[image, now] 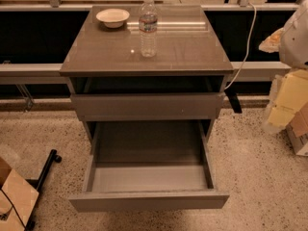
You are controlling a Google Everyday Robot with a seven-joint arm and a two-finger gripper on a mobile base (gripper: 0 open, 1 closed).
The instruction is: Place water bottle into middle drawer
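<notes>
Cabinet with water bottle [148,28] standing upright on the glossy top [187,49], just beside a bowl [112,17]. Below, the middle drawer [149,200] is pulled out, its floor bare. The gripper is in sight at the right edge, spread wide open. Likely hazards: the tall, narrow bottle may topple if nudged off-centre, and a descent too far back would strike the drawer front [147,106] above.
</notes>
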